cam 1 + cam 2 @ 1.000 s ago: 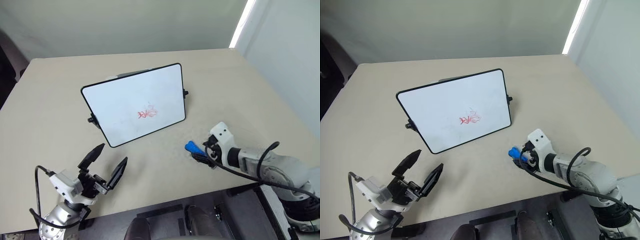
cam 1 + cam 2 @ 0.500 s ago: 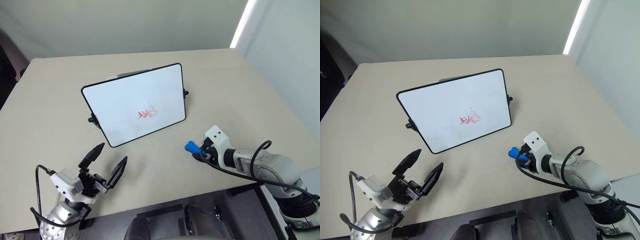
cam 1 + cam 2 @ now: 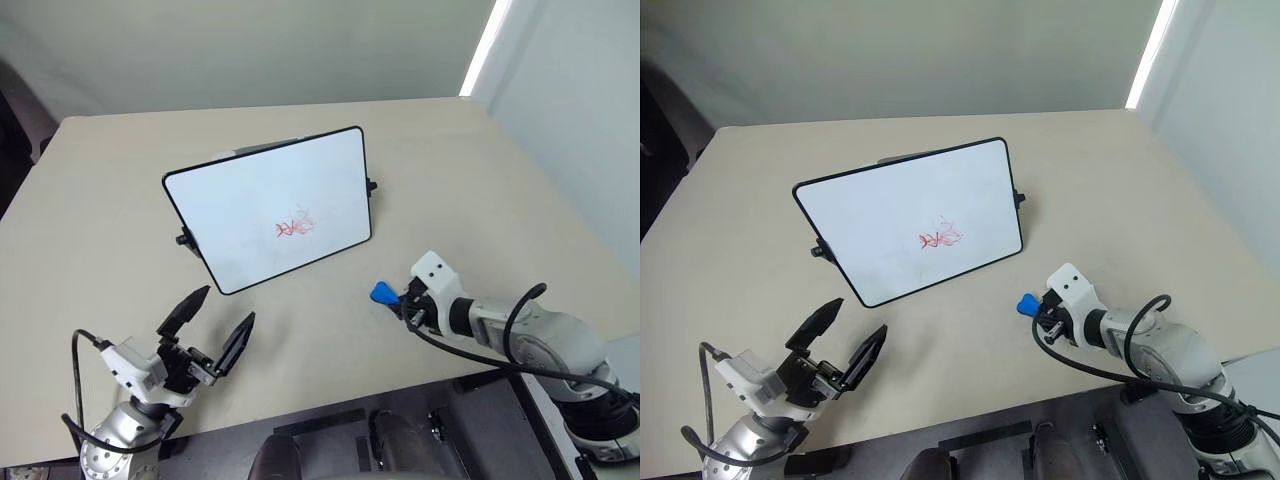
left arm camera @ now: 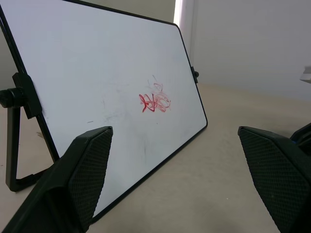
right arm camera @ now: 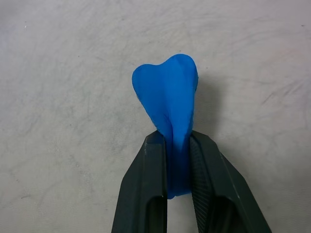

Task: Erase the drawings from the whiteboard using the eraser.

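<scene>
**Eraser pinched, board not yet reached**

Nearest, at the table's front edge: left two-finger black gripper [image 3: 208,332], fingers spread wide, nothing between them; aimed toward the board, judged idle and kept clear of the working side.

Further in, to the right: right two-finger black gripper [image 5: 174,182] clamped tight on the small bright blue oblong eraser [image 5: 169,109], squeezing its middle so the free end bulges past the fingertips. Grip low on the block judged to leave a wiping face exposed. Eraser just above or on the beige tabletop [image 3: 480,180]; contact not resolvable. Well apart from the board.

Beyond: white rectangular black-framed whiteboard [image 3: 240,200], propped tilted back on its stand, face toward the robot for reach. Red thin-line marker scribble [image 3: 294,227] intact, right of centre.

Count: grippers 2; eraser 1; board 1; scribble cluster 1.
</scene>
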Motion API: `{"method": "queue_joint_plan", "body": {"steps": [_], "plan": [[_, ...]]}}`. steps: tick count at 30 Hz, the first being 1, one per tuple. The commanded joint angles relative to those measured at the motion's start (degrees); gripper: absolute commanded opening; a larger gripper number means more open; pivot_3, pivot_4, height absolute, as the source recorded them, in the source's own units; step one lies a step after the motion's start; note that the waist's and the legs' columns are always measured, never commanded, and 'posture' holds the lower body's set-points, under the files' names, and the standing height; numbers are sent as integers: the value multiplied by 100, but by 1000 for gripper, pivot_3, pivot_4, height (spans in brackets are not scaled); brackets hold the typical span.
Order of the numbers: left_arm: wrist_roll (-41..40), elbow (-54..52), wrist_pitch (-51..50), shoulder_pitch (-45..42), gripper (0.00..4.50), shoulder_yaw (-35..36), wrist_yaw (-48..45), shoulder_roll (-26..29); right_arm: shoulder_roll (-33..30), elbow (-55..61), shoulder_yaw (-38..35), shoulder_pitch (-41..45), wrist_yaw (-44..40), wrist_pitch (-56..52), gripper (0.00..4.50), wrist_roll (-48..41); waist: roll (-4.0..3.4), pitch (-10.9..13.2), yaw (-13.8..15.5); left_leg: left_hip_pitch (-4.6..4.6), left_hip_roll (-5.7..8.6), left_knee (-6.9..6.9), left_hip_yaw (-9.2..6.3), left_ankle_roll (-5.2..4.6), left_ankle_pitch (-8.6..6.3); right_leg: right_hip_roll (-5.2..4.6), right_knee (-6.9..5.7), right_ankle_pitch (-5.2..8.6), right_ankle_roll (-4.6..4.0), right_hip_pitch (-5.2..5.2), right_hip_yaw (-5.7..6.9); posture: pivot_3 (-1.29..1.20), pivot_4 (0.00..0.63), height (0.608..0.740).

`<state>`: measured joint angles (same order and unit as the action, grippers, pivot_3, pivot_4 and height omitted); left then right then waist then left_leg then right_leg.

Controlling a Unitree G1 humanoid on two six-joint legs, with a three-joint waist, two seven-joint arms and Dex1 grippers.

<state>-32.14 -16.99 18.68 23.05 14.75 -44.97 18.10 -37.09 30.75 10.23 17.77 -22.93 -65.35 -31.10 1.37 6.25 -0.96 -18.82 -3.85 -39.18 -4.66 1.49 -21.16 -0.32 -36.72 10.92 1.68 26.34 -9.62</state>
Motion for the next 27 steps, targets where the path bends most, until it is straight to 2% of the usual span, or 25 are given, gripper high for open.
{"method": "queue_joint_plan", "body": {"steps": [1,5,8,17,27], "plan": [[-11,-165,46,31,4500,-28,-13,-12,150,269,-448,171,67,175,323,-7,0,0,-1,0,0,0,0,0,0,0,0,0,0,0,0,0,150,740],[-26,-181,45,40,4500,-24,-11,-11,886,-194,-1047,1117,601,345,323,98,-2,2,-45,8,0,-1,1,0,0,0,-4,-6,-3,3,0,0,150,740],[-30,-185,42,33,4500,-22,-3,-8,1224,-653,-1178,1749,739,325,323,141,-1,1,-53,43,0,0,-1,-7,5,0,-13,-10,-6,3,0,0,150,740],[-93,-132,17,-11,4500,83,10,28,1505,-1936,-123,2629,477,958,323,937,-1,1,-21,31,-1,14,-9,11,10,1,-11,-9,-6,30,0,0,150,740],[-132,-48,-12,-65,4500,171,5,46,1997,-2346,721,3021,-112,1461,323,1341,-1,1,-23,5,-1,9,-15,43,23,1,-10,-10,-4,49,1,0,150,740]]}}
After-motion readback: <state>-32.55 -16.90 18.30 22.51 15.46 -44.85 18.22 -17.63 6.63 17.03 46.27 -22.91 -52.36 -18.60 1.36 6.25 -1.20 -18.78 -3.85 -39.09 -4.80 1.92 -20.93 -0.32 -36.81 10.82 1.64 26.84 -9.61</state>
